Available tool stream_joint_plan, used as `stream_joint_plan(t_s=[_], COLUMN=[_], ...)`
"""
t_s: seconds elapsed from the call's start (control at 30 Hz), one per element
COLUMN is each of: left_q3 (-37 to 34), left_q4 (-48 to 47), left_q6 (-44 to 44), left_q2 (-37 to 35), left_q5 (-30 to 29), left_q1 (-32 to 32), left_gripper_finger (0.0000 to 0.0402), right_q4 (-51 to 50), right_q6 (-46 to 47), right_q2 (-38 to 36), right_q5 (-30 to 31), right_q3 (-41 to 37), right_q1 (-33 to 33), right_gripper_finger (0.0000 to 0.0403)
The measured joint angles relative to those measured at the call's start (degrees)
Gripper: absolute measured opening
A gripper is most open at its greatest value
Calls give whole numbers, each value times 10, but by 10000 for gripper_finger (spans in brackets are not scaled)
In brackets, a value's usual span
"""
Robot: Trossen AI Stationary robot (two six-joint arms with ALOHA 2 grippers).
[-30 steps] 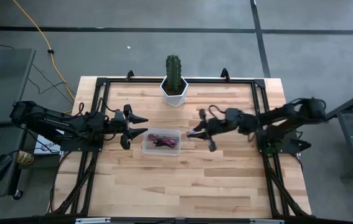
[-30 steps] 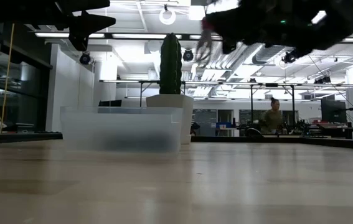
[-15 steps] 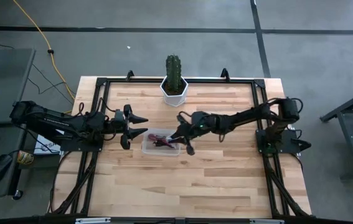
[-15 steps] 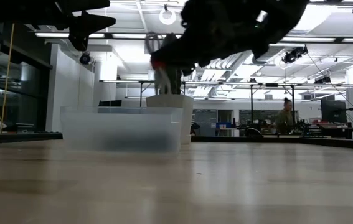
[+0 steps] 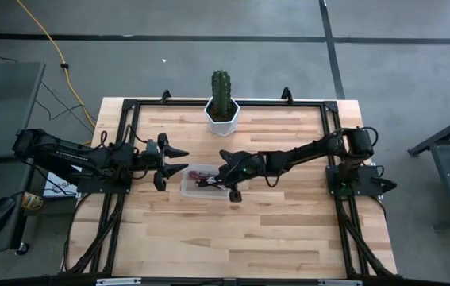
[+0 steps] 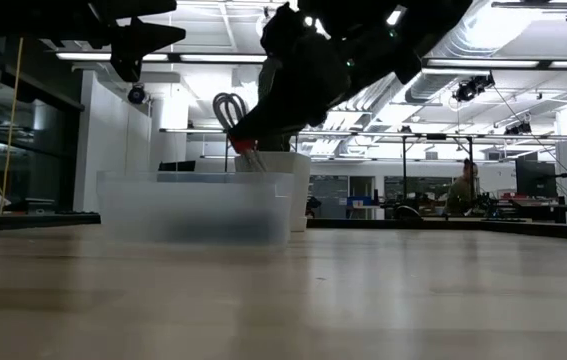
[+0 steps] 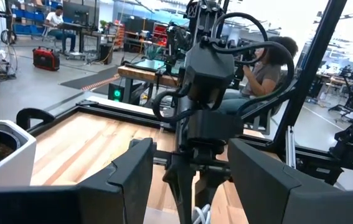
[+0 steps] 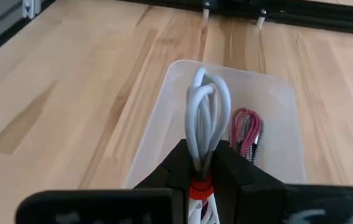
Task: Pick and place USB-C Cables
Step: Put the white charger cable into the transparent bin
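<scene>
A grey coiled USB-C cable sits in my shut right gripper, which hangs over the clear plastic bin near the table's middle. In the low view the grey cable's loop stands just above the bin's rim. A dark red cable lies on the bin's floor. The other cables I cannot make out. My left gripper waits open just left of the bin, raised off the table. My right gripper pinches the grey cable between its two fingers at the red band around the bundle. The fingers come slanting down from the table's right side. The loops stick out past the fingertips, and the cable's lower end reaches down into the bin.
A cactus in a white pot stands at the far edge, behind the bin. A black frame runs round the table. Bare wood lies toward the near edge. People sit and stand in the room beyond the table.
My right gripper has swung from the table's right-centre toward the left and come down over the bin, carrying the grey cable along. It has stayed shut on the cable.
</scene>
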Motion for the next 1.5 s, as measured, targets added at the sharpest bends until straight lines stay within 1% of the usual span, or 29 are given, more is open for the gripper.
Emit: stream_joint_plan(t_s=[0.13,0.37,0.5,0.8,1.5], left_q3=[0,0,0,0,0], left_q4=[0,0,0,0,0], left_q6=[0,0,0,0,0], left_q2=[0,0,0,0,0], left_q5=[0,0,0,0,0], left_q1=[0,0,0,0,0], left_gripper_finger=[188,188,188,188,188], right_q4=[-11,-20,-30,-60,-60], right_q6=[24,52,56,56,56], right_q2=[0,0,0,0,0], right_q5=[2,2,2,2,2], right_q3=[0,0,0,0,0], right_q1=[-1,-1,-1,-1,-1], right_gripper_finger=[28,55,64,66,67])
